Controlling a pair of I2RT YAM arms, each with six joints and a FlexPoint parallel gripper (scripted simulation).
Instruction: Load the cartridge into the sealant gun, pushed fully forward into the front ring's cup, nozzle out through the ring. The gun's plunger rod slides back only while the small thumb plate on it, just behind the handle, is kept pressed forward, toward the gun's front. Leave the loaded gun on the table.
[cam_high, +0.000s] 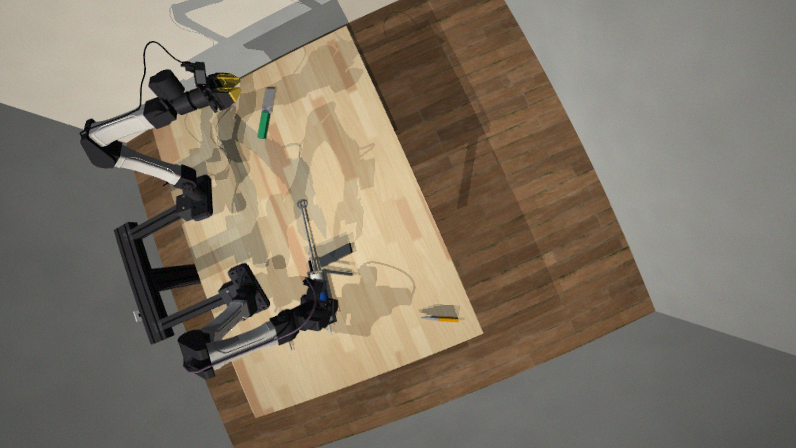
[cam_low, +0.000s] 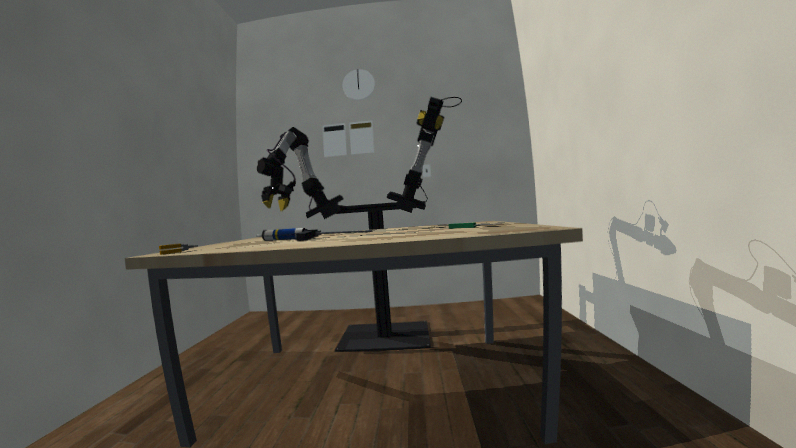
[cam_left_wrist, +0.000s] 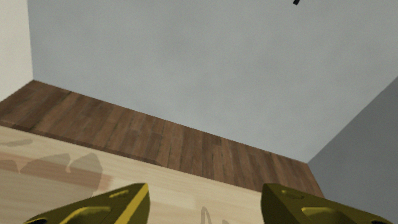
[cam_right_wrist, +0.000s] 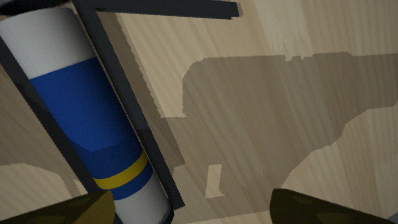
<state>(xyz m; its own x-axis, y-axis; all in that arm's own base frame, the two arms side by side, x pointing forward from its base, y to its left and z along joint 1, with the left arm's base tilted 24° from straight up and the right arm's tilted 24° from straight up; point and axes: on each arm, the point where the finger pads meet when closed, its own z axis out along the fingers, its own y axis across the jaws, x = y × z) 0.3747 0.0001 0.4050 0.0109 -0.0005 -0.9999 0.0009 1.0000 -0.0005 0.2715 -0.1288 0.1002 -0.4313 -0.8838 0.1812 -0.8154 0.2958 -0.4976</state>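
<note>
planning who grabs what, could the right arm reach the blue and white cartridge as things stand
Probably yes: the right gripper hangs open above the cartridge, with nothing visible between, though it sits off to one side.

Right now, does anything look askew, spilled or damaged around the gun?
Nothing stands out. The cartridge lies lengthwise between the gun's rails, and I see no spill or damage. The right gripper hangs open above; its front-ring seating I can't confirm.

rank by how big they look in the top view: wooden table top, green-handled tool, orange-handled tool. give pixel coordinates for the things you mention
1. wooden table top (cam_high: 384, 222) (cam_low: 389, 240)
2. green-handled tool (cam_high: 264, 123) (cam_low: 462, 225)
3. orange-handled tool (cam_high: 448, 319) (cam_low: 170, 248)
</note>
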